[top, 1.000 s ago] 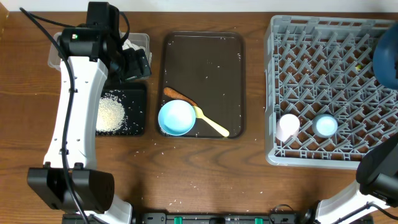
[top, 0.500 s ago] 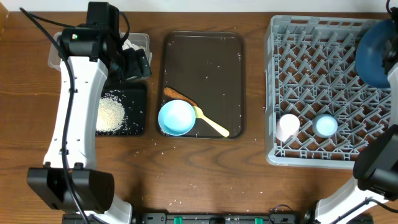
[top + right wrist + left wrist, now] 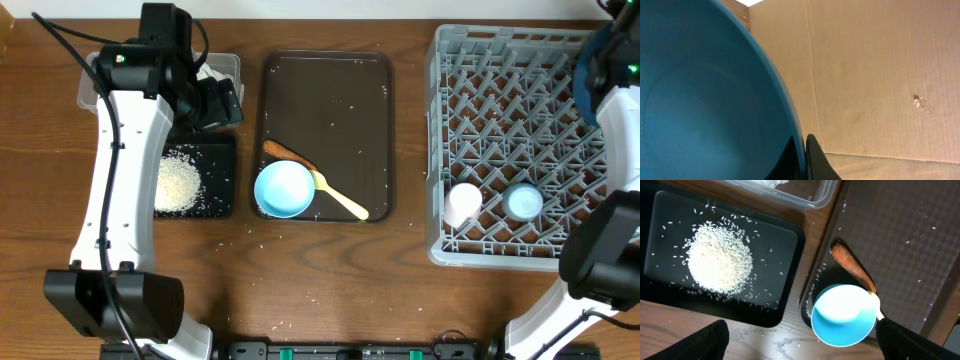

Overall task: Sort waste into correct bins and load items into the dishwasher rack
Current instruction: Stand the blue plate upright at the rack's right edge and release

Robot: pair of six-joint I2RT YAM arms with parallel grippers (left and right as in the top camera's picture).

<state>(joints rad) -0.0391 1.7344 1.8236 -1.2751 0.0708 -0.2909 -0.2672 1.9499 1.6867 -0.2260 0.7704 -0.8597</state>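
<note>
Dark blue plate (image 3: pixel 700 100) sits in the right gripper (image 3: pixel 801 140). In the right wrist view we see one dark finger on each face of its rim, pressed tight. The plate fills the left half of that frame, with a cardboard wall (image 3: pixel 880 75) behind it. From overhead we see the plate nearly edge-on at the upper right of the frame, upright over the right side of the grey dishwasher rack (image 3: pixel 500 120). We cannot tell whether it touches the pegs.

Lower in the rack, near its front edge, a pink-white cup (image 3: pixel 462 203) and a light blue cup (image 3: pixel 523 201) stand side by side, a little apart.

The left gripper (image 3: pixel 802 325) has its jaws wide apart with nothing between them. Its two dark fingers show only at the lower corners of the left wrist view. From overhead we place it in the upper left of the frame, above the line where the clear plastic tub (image 3: pixel 810 200) meets the black tray (image 3: pixel 790 245). A heap of rice (image 3: pixel 720 257) lies in the tray with stray grains around it, and something white and crumpled shows in the tub.

Right of the bins lies the brown serving tray (image 3: pixel 330 100). In its lower left corner we see the light blue bowl (image 3: pixel 284 188), with the orange carrot-like stick (image 3: pixel 285 153) just above it and the pale yellow spoon (image 3: pixel 340 200) to its right. A few grains dot the wooden table (image 3: pixel 330 270).
</note>
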